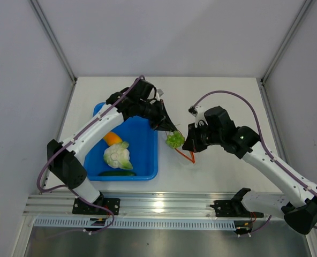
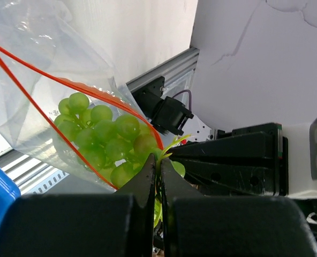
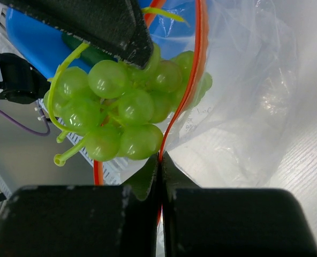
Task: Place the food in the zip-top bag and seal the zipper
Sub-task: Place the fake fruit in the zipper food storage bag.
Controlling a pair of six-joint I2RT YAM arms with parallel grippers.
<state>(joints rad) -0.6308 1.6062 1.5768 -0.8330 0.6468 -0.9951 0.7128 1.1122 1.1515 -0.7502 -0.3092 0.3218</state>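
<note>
My left gripper [image 1: 171,130] is shut on the stem of the green grape bunch [image 1: 174,140] and holds it at the open mouth of the clear zip-top bag [image 1: 188,155]. In the left wrist view the grape bunch [image 2: 102,139] hangs against the bag [image 2: 35,80], its orange-red zipper [image 2: 51,126] crossing it. My right gripper [image 1: 189,145] is shut on the zipper [image 3: 190,91] at the bag's rim, holding the bag [image 3: 249,107] up beside the grapes [image 3: 121,112]. The orange-yellow fruit [image 1: 112,137], cauliflower and cucumber [image 1: 117,173] lie in the blue tray [image 1: 145,152].
The blue tray sits left of centre on the white table [image 1: 217,96]. An aluminium rail [image 1: 164,206] runs along the near edge. Grey walls and frame posts close in both sides.
</note>
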